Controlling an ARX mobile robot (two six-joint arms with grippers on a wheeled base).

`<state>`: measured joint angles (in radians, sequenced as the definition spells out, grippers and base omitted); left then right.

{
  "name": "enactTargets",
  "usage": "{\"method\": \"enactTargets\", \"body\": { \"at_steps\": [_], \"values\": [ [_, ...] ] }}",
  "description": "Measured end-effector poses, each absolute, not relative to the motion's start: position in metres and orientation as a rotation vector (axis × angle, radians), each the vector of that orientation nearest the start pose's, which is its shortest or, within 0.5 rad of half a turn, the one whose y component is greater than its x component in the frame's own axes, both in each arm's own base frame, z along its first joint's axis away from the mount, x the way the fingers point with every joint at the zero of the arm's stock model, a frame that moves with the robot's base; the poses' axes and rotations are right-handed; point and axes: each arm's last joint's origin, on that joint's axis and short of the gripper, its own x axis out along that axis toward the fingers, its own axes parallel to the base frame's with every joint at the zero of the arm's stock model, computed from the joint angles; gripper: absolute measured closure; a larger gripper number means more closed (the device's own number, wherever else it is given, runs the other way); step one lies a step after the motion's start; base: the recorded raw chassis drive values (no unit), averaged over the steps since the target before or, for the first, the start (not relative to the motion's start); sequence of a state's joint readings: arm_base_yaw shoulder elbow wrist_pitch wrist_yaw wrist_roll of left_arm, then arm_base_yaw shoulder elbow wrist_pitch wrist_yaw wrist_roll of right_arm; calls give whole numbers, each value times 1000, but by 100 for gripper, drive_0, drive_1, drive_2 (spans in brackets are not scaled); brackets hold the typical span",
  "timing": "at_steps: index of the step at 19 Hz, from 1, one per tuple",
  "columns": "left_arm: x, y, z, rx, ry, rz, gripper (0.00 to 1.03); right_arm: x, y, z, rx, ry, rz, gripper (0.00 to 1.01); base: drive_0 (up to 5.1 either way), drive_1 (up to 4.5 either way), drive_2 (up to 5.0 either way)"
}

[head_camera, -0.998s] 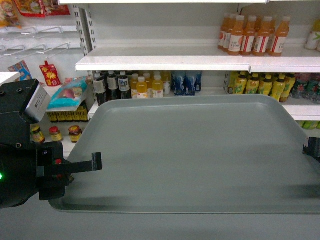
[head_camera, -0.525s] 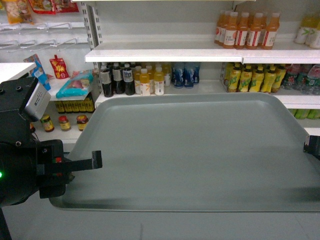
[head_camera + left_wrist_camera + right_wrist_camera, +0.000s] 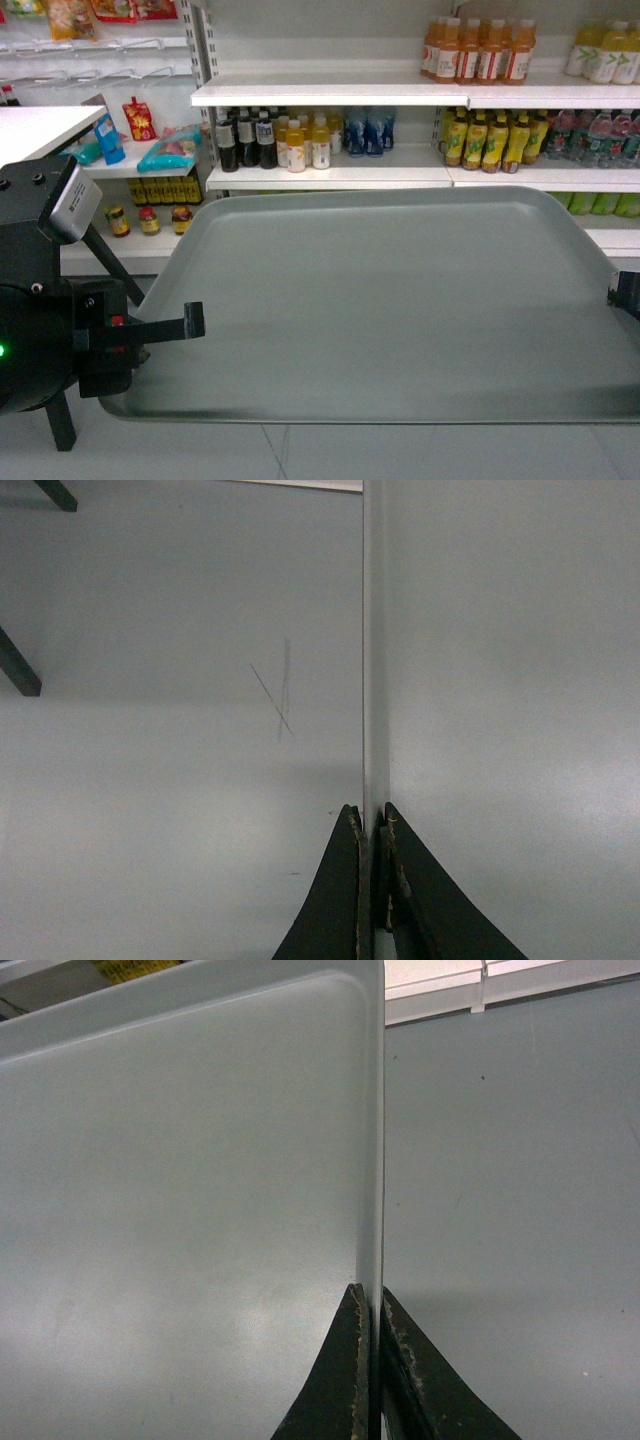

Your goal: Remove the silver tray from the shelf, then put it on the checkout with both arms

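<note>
The silver tray (image 3: 400, 300) hangs level in front of me, off the shelf (image 3: 330, 95), which stands well behind it. My left gripper (image 3: 185, 325) is shut on the tray's left rim. In the left wrist view the left gripper (image 3: 372, 825) pinches the thin rim of the tray (image 3: 500, 680). My right gripper (image 3: 625, 295) shows only at the right edge. In the right wrist view the right gripper (image 3: 370, 1300) is shut on the rim of the tray (image 3: 180, 1210). A white countertop corner (image 3: 35, 125) shows far left; I cannot tell whether it is the checkout.
Store shelves hold dark and yellow bottles (image 3: 270, 140) and orange juice bottles (image 3: 480, 50). Snack packs (image 3: 175, 145) and jars (image 3: 150, 218) sit lower left. A black tripod leg (image 3: 60, 430) stands beside my left arm. Grey floor (image 3: 150, 780) lies under the tray.
The shelves have drawn back and slid right and up in the head view. More of the white countertop corner and a tripod leg have come into view on the left. Both grippers keep their hold.
</note>
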<state>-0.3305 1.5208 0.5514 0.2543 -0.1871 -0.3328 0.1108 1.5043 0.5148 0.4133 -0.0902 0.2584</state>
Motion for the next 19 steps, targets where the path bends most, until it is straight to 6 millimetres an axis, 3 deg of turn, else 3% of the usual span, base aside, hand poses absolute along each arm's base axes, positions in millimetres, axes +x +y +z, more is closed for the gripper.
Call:
{"method": "enactTargets", "body": {
  "at_steps": [7,12,19],
  "values": [
    [255,-82,136,-134,709,-20,100,266,32,143,245,597,121,98,-2,-385,380],
    [254,-81,136,-134,711,-19,100,265,32,142,244,606,119,98,0,0,0],
    [254,-82,136,-135,704,-20,100,266,32,142,244,601,119,98,-488,158,296]
  ]
}}
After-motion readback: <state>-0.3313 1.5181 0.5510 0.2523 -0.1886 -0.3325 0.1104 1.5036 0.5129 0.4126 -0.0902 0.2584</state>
